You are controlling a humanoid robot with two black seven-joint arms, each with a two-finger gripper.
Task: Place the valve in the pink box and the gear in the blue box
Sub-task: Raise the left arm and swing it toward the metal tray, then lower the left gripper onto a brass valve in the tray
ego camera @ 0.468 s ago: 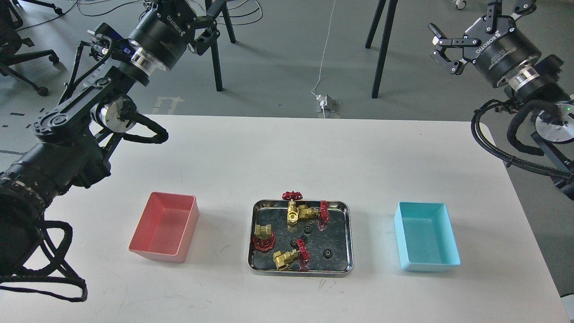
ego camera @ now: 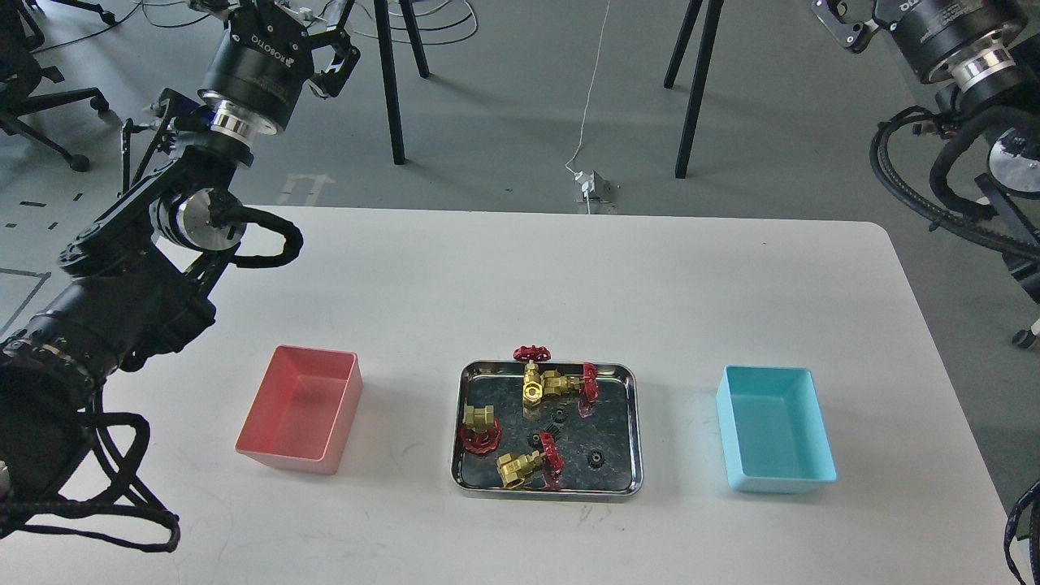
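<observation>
head view: valves (ego camera: 512,467) and gears (ego camera: 595,460) pooled in steel tray (ego camera: 630,431) between empty pink box (ego camera: 268,455) and blue box (ego camera: 735,475); left gripper (ego camera: 313,12) raised, grip unclear; right gripper mostly out of frame.

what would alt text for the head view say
A steel tray at the middle of a white table holds four brass valves with red handwheels and small black gears. An empty pink box sits to its left, an empty blue box to its right, and both arms are raised beyond the table.
</observation>
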